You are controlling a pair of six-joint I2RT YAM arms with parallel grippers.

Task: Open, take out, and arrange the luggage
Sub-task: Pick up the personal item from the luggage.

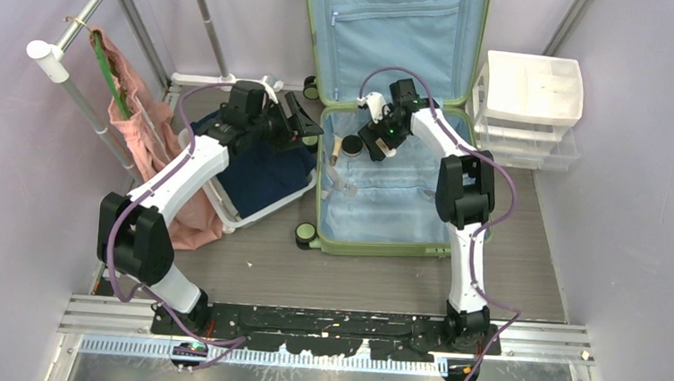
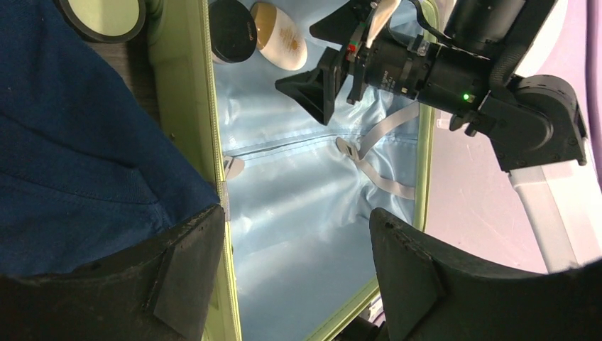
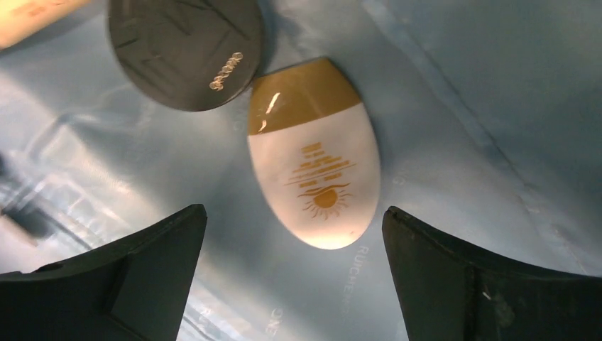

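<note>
luggage [image 1: 385, 219] lies open mid-floor, lid against far wall: step one done. hard green rim, slick pale-blue lining. navy cloth [image 1: 263, 176] sits in white basket [image 1: 233, 222] on left. my left gripper [image 2: 294, 220] spread, empty, over luggage's left rim. my right gripper [image 3: 292, 220] spread wide, holding nothing, above glossy white oval bottle [image 3: 316, 185] with gold cap. matte black round compact [image 3: 184, 50] just beside it. both still to come out.

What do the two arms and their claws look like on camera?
The left arm and right arm have white links, black joints and a looping purple cable each. The left claw and right claw have broad black fingers. A green light glows on the right wrist.
</note>
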